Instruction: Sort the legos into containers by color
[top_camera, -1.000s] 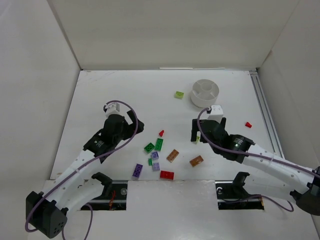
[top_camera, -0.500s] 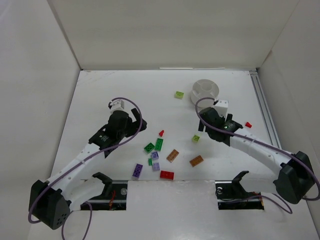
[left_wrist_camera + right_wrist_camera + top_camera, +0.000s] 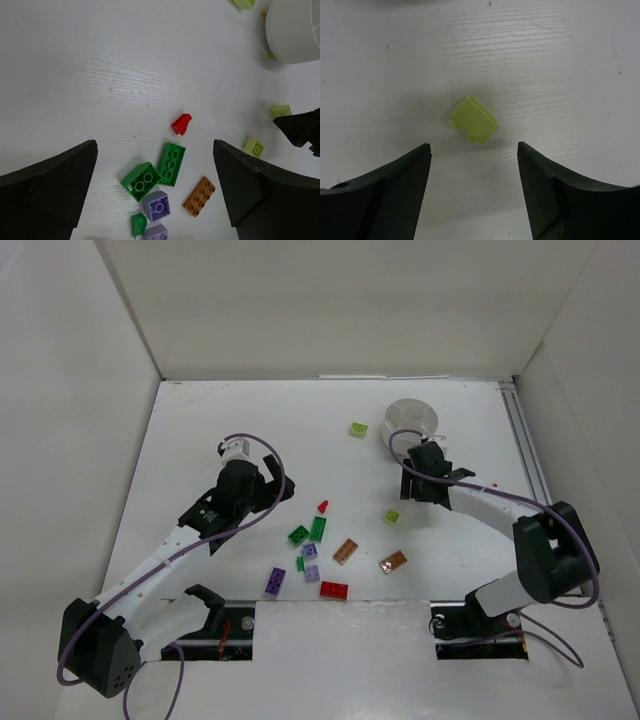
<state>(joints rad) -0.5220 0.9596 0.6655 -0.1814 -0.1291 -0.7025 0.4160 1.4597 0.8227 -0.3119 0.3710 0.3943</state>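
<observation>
1. My right claw (image 3: 473, 152) has its fingers apart and grips nothing. The lime brick (image 3: 474, 120) lies askew on the table at mid-frame, just above the gap.
2. I should reach forward until the brick sits between my pads, and turn my wrist square to its flat sides.
3. Go low and close gently, or it may skid out.
4. The white dish (image 3: 400, 410), upper right in the overhead view, is close by.
5. My left claw (image 3: 155, 145) is wide and empty above the green bricks (image 3: 172, 162).
</observation>
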